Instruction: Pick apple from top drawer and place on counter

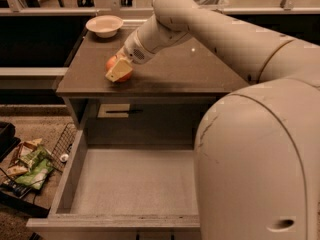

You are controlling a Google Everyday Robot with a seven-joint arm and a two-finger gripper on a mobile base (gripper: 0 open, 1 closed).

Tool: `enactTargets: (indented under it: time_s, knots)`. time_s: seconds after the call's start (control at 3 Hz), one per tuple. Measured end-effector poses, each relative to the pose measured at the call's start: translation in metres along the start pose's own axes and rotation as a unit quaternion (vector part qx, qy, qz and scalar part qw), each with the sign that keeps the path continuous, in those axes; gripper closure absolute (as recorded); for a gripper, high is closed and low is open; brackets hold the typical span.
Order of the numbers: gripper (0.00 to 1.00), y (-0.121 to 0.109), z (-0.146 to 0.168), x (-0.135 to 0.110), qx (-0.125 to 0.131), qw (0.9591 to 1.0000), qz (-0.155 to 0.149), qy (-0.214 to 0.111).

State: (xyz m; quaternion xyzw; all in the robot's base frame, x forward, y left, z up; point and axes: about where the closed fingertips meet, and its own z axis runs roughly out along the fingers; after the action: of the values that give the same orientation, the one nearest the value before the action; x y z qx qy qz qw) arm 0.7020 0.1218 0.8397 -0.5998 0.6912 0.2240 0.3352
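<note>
Pretty much done: the apple (114,66) sits on the surface (190,74), well in front of the cream bowl (104,25), and the top drawer (135,181) is empty. The tool (119,70) is opening around the apple, letting it go.

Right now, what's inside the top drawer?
The top drawer shows only its bare grey floor; its right part is hidden behind the robot's body. The apple is at the claw on the counter.
</note>
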Motion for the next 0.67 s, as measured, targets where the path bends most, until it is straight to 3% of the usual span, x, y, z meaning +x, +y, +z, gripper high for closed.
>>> enactTargets:
  time_s: [0.33,0.67]
  knots:
    - [0.12,-0.0001,-0.0004,-0.0005,0.000,1.0000,0.000,0.000]
    - [0.00,0.0007,0.0009,-0.0034,-0.002,1.0000,-0.002,-0.001]
